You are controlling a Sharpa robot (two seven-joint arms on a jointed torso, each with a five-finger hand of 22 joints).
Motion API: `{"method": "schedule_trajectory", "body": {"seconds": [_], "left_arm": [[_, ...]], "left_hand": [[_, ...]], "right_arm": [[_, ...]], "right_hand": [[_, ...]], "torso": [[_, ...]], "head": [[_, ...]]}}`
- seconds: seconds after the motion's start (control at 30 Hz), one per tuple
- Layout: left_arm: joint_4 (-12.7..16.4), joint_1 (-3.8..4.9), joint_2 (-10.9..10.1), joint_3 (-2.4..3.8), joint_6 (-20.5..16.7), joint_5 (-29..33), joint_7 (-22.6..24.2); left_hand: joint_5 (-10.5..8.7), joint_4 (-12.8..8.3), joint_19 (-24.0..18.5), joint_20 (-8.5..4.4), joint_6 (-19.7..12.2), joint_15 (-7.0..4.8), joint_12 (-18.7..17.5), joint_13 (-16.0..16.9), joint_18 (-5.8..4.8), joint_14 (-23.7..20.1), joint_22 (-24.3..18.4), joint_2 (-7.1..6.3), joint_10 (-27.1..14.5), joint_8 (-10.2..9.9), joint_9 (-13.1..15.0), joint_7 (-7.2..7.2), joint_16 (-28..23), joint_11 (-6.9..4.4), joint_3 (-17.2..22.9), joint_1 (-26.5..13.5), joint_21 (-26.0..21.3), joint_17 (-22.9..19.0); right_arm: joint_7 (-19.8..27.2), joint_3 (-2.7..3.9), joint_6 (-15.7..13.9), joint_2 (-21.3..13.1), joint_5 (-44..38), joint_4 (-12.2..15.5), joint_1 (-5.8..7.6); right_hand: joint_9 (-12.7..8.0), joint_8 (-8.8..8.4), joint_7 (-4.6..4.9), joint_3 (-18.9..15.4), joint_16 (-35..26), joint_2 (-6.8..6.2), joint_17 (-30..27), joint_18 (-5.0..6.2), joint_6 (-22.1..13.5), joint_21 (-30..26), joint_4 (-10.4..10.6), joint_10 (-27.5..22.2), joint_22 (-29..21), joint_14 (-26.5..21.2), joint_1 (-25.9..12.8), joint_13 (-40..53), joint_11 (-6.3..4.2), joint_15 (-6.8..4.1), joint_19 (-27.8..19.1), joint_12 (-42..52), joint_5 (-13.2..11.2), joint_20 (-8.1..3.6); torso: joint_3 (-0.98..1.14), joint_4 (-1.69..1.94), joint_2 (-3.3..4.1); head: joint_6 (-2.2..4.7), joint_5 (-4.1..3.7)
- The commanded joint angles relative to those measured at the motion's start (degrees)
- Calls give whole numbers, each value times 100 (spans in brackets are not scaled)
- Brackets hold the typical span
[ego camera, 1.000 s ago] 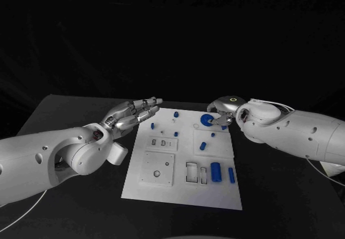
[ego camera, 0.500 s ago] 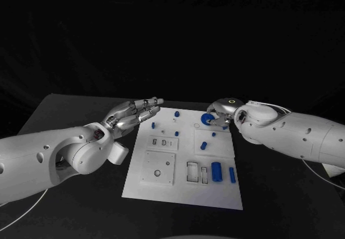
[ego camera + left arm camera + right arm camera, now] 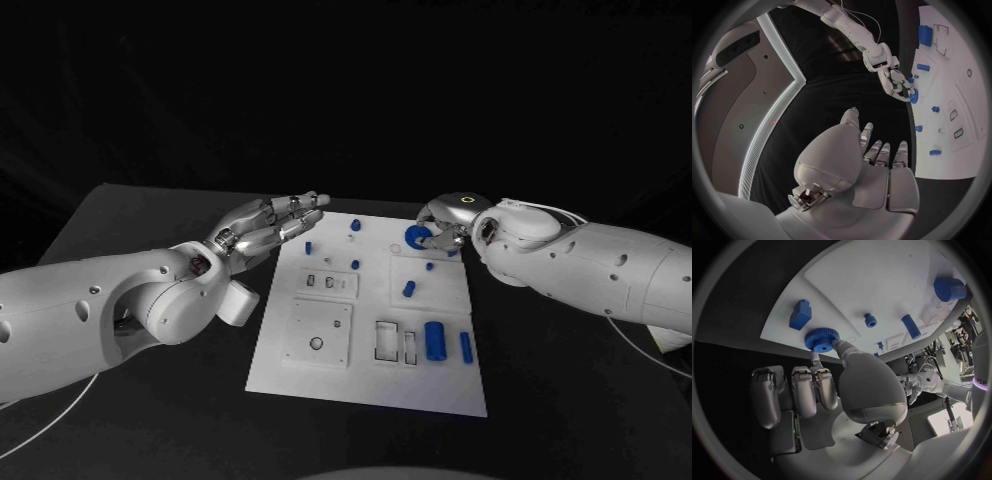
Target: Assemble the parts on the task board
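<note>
The white task board (image 3: 325, 375) lies mid-table with several blue parts on it. At its far right corner my right hand (image 3: 444, 230) pinches a blue gear (image 3: 417, 237) between thumb and a finger. The right wrist view shows the gear (image 3: 822, 339) at the fingertips, close over the board's edge (image 3: 786, 332). My left hand (image 3: 271, 230) hovers at the board's far left corner, fingers spread and holding nothing. From the left wrist view the left hand (image 3: 876, 162) faces my right hand (image 3: 897, 85) and the gear (image 3: 913, 96).
On the board lie a large blue cylinder (image 3: 434, 335), a slim blue bar (image 3: 464, 347), a short blue piece (image 3: 408, 291) and small pegs (image 3: 355, 228). White inset plates with slots (image 3: 317, 335) sit on the board's left half. Black table surrounds it.
</note>
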Motion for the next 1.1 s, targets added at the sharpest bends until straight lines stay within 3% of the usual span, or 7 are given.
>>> {"method": "schedule_trajectory", "body": {"seconds": [0.03,0.17,0.4,0.7,0.83,0.97,1.1], "left_arm": [[1,-2,20,4,122,-29,11],[-3,-6,23,3,126,-29,6],[7,-8,3,3,112,-29,-5],[7,-7,6,3,83,-29,-8],[-3,-7,38,3,91,-29,-2],[-22,-7,58,3,98,-29,-5],[-44,-8,72,2,97,-29,-4]], "left_hand": [[18,-21,-6,51,33,36,32,7,95,-4,7,-18,41,33,6,3,-20,14,20,60,21,-10],[22,-28,-4,54,29,39,31,7,95,-4,8,-18,42,35,6,5,-20,16,23,67,23,-10],[27,-39,2,61,33,45,31,8,96,-4,12,-18,46,41,6,8,-20,20,29,77,28,-10],[36,-63,10,77,17,54,33,10,98,-4,16,-22,58,46,4,14,-20,27,39,97,35,-10],[38,-69,12,81,16,56,33,10,98,-4,18,-22,59,48,3,16,-20,28,42,102,37,-10],[40,-76,15,86,15,60,33,11,99,-4,19,-21,61,50,3,19,-20,32,45,108,39,-10],[40,-76,15,86,15,60,33,11,99,-4,19,-21,61,50,3,19,-20,32,45,108,39,-10]], "right_arm": [[65,-34,236,-7,-49,-16,-56],[151,-34,101,-17,-33,-12,-58],[225,-32,-136,-109,59,195,32],[294,-27,-10,-14,302,540,305],[321,-25,116,150,386,566,338],[357,-22,188,338,423,536,350],[373,-17,277,519,452,452,355]], "right_hand": [[163,109,-23,43,20,14,1505,64,110,-28,-122,586,1337,588,161,1508,-41,-14,285,22,143,-9],[441,311,-69,93,20,46,1505,63,231,-28,-282,586,1342,588,312,1508,-84,-49,290,22,458,-45],[660,450,-124,88,20,57,1505,58,289,-20,-292,586,1352,588,269,1508,-128,-90,305,22,666,-77],[699,475,-140,94,20,73,1505,54,312,-10,-276,586,1359,588,246,1508,-139,-100,318,22,696,-86],[726,491,-153,95,20,82,1505,54,328,-11,-268,586,1360,588,231,1508,-151,-109,318,22,659,-94],[738,491,-156,98,20,87,1505,55,324,-13,-266,586,1359,588,226,1508,-155,-113,317,22,629,-99],[745,488,-157,99,20,93,1505,55,315,-15,-262,586,1359,588,220,1508,-157,-116,315,22,602,-102]], "torso": [[2,0,-8],[1,7,-9],[-7,13,-7],[-12,15,-4],[-9,33,10],[-22,59,9],[-19,53,14]], "head": [[2,-10],[9,-11],[24,25],[14,2],[24,-6],[13,-36],[11,-37]]}}
